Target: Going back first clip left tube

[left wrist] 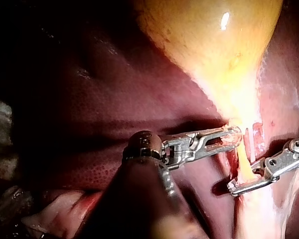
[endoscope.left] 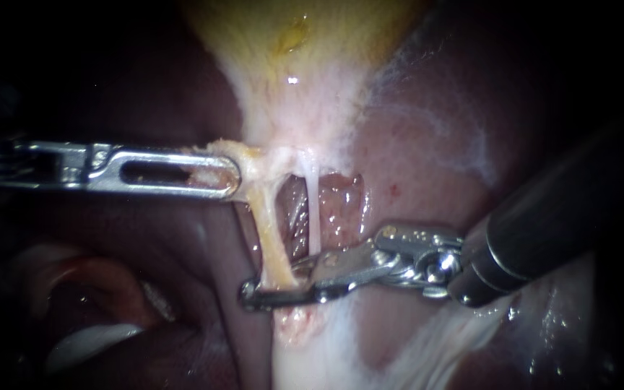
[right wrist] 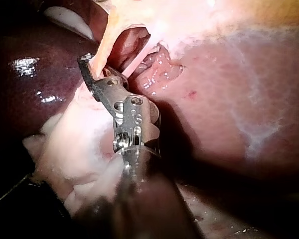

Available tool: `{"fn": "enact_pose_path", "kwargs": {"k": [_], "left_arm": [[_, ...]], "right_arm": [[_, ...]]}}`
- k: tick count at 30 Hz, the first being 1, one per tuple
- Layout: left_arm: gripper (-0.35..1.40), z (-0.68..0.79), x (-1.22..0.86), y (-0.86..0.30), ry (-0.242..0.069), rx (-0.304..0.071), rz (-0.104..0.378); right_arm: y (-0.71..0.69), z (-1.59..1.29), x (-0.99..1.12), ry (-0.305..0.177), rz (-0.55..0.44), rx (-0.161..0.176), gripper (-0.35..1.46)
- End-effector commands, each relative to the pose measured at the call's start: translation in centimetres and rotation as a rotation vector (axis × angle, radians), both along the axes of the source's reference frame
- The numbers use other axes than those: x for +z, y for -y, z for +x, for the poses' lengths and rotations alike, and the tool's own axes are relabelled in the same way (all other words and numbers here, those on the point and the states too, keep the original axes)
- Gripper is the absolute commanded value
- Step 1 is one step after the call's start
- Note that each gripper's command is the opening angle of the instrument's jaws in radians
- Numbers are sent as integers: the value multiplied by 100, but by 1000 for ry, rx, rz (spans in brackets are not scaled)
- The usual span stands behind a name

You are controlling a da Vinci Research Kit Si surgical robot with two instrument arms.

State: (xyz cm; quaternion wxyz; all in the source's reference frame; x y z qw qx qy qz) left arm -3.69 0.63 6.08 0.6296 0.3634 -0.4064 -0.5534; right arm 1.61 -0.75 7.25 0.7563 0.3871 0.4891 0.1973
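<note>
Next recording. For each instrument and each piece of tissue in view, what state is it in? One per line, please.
Gallbladder: narrow end gripped and stretched.
Left tube: bared, taut, no clip visible on it.
Right tube: bared, thin, taut, no clip visible on it.
Left instrument: shut on the gallbladder's narrow end.
Right instrument: tip across the left tube's lower part.
Liver: exposed, lying behind the tubes.

support: dark red liver (endoscope.left: 427,144) | lying on it: yellow gallbladder (endoscope.left: 290,43)
</note>
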Motion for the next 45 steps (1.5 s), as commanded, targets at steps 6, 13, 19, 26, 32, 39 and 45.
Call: {"fn": "enact_pose_path", "kwargs": {"k": [6,13,19,26,32,39,45], "left_arm": [[-35,0,0,0,0,0,0],[-35,0,0,0,0,0,0],[-35,0,0,0,0,0,0],[-35,0,0,1,0,0,0],[-35,1,0,1,0,0,0],[-35,1,0,1,0,0,0],[-35,1,0,1,0,0,0]], "right_arm": [[0,0,1,1,14,-3,-35],[0,3,0,-93,29,42,37],[-2,4,0,-129,-37,54,46],[-10,-6,-4,-105,-102,107,50],[-24,-36,-19,-118,-158,105,50],[-42,-85,-46,-122,-234,115,50],[-63,-121,-74,-121,-289,122,50]]}}
